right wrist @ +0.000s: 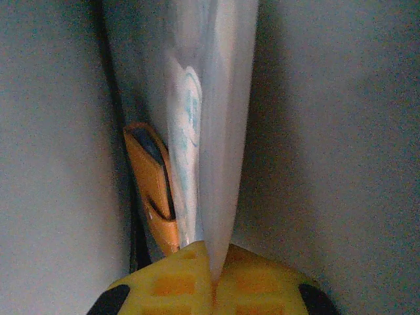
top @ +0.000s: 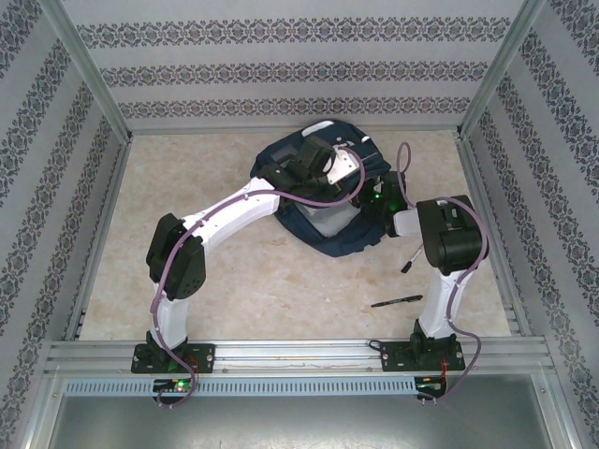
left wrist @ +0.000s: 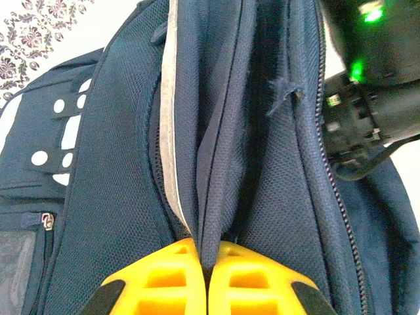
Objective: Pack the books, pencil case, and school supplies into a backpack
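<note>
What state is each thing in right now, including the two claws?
backpack: unzipped, lying on the table.
left gripper: shut on the backpack's fabric edge.
right gripper: shut on the pencil case.
pencil case: pinched at one end.
orange piece: ungripped, beside the pencil case.
black pen: lying on the table, outside the backpack.

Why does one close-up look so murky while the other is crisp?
Right wrist view: dim and soft, the translucent whitish-blue pencil case blurred with pale glare. Left wrist view: sharp weave on the dark navy fabric backpack, background washed out.

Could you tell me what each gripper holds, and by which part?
Left gripper: the backpack, by a fabric fold. Right gripper: the pencil case, by its near edge.
</note>
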Controlling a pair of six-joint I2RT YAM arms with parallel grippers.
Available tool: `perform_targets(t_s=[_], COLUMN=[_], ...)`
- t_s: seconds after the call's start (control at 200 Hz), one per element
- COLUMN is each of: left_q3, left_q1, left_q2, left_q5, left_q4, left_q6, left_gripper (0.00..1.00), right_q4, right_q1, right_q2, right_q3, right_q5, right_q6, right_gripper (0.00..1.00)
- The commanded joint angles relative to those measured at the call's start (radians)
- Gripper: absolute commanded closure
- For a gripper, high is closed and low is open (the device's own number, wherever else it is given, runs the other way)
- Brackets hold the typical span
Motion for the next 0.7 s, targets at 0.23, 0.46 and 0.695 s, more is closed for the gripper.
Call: perform_targets(t_s=[0.23,0.46,0.695], left_q3=[0.017,0.033,0.026], left_q1=[-0.007,0.003,0.023], left_q2=[-0.077,-0.021,0.008], left_q5=[0.091,0.054,0.04], left_q4=[0.134,0.087,0.059], left_q6=[0.026,0.021,0.003], left_gripper=[1.0,1.0,1.0], right_q4=[0.12,-0.27,-0.503], right_q1=[0.051,0.011,-0.041], right_q2=[0.13,-0.04,-0.227], right_q3=[0.138,0.082,-0.03], right_q5=[0.034,0.022,0.037], right_q6=[0.099,0.009,-0.113], right_gripper=[0.83,0.6,0.48])
